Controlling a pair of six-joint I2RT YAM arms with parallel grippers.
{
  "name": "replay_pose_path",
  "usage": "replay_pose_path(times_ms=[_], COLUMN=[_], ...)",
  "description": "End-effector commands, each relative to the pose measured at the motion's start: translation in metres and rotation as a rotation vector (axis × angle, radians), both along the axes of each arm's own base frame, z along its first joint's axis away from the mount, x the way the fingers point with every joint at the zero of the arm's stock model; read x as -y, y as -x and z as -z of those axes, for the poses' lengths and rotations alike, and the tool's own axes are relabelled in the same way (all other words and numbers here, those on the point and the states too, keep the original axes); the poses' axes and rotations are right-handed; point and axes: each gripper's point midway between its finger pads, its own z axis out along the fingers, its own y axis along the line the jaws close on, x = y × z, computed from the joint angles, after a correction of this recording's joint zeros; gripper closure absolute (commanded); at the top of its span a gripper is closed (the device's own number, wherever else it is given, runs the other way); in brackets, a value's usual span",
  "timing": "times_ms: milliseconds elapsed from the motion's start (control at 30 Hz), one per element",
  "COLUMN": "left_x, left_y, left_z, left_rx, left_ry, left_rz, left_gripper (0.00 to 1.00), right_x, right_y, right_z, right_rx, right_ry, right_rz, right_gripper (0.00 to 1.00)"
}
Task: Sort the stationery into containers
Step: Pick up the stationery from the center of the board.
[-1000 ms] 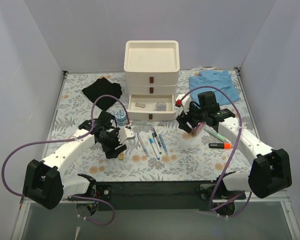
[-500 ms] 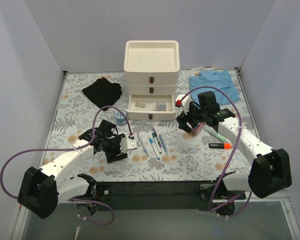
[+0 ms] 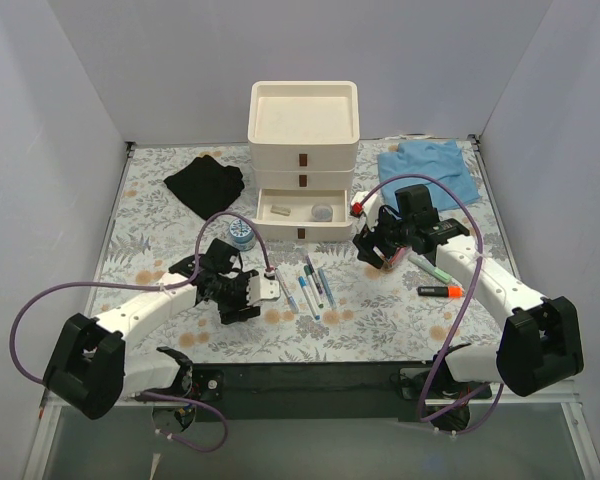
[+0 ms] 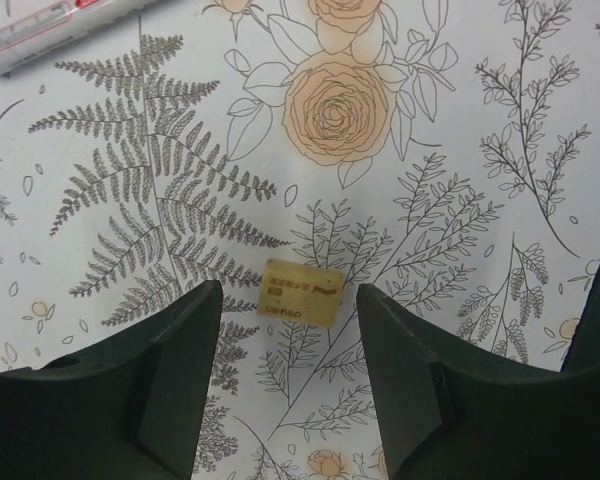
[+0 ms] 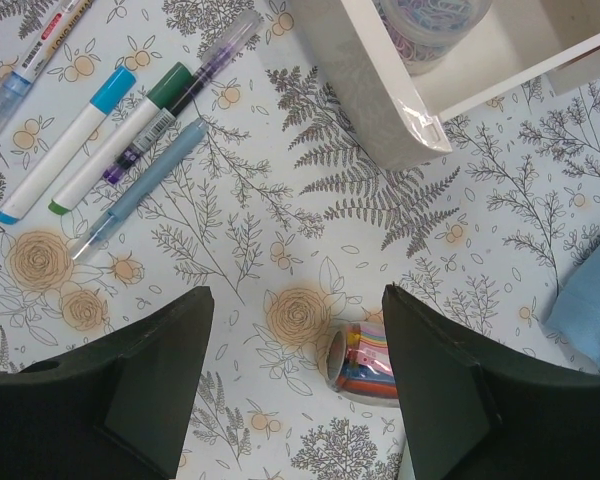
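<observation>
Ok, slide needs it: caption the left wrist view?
Open left gripper framing a small tan block on floral cloth.

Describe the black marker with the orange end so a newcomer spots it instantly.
Start at the cream three-drawer organiser at the back centre, then come forward and right to the right arm's white forearm. The marker lies flat on the floral cover beside that forearm. Unlike the slim blue, white and green pens nearby, it is stubby and black with an orange end.

High rear camera overlooks everything; wrist cameras angle down, close above table (image 4: 500,90).
</observation>
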Motion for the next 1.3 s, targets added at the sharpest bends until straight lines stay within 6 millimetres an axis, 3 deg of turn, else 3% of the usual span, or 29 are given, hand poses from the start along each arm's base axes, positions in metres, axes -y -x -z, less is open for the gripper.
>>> replay_pose_path(times_ms=[0,500,700,1000,1133,1267], left_x=[0.012,0.002,-0.003,-0.011,-0.006,0.006], left_y=[0.003,-0.004,0.000,0.008,0.006,-0.006], left_z=[-0.007,0.018,0.024,0.031,0.026,0.000], left_rx=[-0.012,0.007,-0.002,-0.018,-0.053,-0.026], left_ry=[0.034,-0.050,-0.067,-0.098,-0.092,-0.043], left_rz=[0.058,0.042,0.039,0.044,0.024,0.022], left_gripper=[0.44,0.46,0.56,0.57,0.83,0.95], right_x=[-0.001,-0.001,-0.001,0.000,0.000,0.001], right_y=[-0.001,0.000,0.000,-0.002,-0.002,-0.002], right_z=[-0.002,0.000,0.002,0.002,0.000,-0.001], right_rx=[0.016,0.012,0.008,0.009,0.014,0.022], right_ry=[-0.011,-0.009,-0.007,-0.006,-0.005,-0.007], right_rz=[-0.010,-0.011,-0.011,-0.006,-0.005,-0.002], right_gripper=[0.23,0.23,0.23,0.23,0.23,0.23])
